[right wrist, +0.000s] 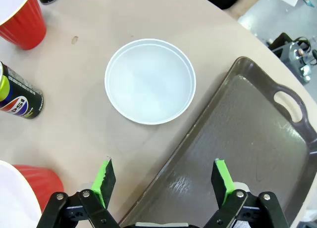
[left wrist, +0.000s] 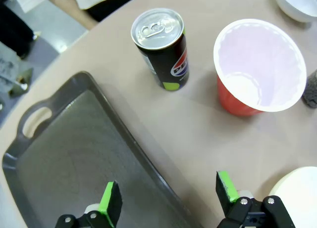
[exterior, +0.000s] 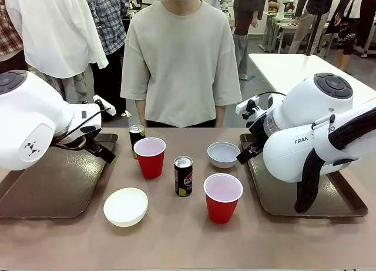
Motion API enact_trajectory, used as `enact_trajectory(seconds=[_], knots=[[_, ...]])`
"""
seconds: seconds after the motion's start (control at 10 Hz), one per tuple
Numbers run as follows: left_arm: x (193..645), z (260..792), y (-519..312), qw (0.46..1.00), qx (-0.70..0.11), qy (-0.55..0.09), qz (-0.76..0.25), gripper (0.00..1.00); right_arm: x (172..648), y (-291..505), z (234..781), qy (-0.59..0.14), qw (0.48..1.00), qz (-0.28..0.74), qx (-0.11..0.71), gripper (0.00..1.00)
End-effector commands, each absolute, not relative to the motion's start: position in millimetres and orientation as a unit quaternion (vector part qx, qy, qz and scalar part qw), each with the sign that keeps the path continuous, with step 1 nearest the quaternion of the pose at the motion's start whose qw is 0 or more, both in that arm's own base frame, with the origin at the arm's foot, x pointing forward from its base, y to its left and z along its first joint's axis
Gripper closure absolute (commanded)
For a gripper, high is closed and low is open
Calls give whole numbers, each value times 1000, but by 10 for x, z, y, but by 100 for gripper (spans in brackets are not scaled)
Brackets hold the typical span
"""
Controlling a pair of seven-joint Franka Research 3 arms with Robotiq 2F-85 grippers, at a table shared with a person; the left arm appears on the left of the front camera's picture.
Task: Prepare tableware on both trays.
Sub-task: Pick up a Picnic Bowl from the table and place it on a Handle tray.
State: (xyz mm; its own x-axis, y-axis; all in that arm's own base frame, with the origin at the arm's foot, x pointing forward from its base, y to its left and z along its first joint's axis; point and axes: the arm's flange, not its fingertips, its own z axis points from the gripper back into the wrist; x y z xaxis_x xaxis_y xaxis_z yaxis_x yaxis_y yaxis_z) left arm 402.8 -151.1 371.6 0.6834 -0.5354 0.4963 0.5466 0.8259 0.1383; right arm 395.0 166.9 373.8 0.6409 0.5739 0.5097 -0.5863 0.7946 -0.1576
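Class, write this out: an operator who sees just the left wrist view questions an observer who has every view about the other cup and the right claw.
Operator: My view has one red cup by the left tray. Where is the other?
Observer: The second red cup stands nearer the robot, left of the right tray.
Operator: And the right claw?
Observer: The right claw is open, straddling that tray's rim beside the pale bowl.

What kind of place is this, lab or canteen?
Probably a robotics lab, not a canteen: the left arm and right arm flank a table, a person stands opposite, and another white table sits behind.
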Motion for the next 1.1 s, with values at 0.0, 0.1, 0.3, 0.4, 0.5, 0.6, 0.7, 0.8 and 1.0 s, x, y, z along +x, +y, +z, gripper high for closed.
enact_trajectory(seconds=[0.0, 0.1, 0.3, 0.4, 0.5, 0.6, 0.7, 0.8, 1.0], knots=[[4029, 3716, -1507, 917, -10, -267, -294, 0, 3949, 1670, 3738, -277, 906, 320, 11, 0], [4029, 3716, -1507, 917, -10, -267, -294, 0, 3950, 1669, 3738, -277, 906, 320, 11, 0], [3804, 3910, -1613, 915, -31, -264, -304, 0, 3680, 1704, 4065, -257, 913, 316, 14, 0], [3546, 4099, -1703, 921, -55, -234, -306, 0, 3429, 1656, 4229, -240, 922, 304, 10, 0], [3363, 4239, -1702, 929, -64, -203, -302, 0, 3193, 1591, 4359, -219, 932, 288, 2, 0], [3142, 4299, -1746, 940, -66, -171, -288, 0, 2899, 1510, 4411, -186, 943, 277, -2, 0], [3035, 4347, -1749, 949, -66, -139, -273, 0, 2704, 1442, 4423, -167, 951, 259, -13, 0], [2914, 4382, -1743, 957, -44, -119, -261, 0, 2564, 1399, 4379, -148, 957, 249, -20, 0], [3203, 4391, -1883, 945, -57, -139, -290, 0, 3104, 1628, 4661, -163, 950, 265, -10, 0]])
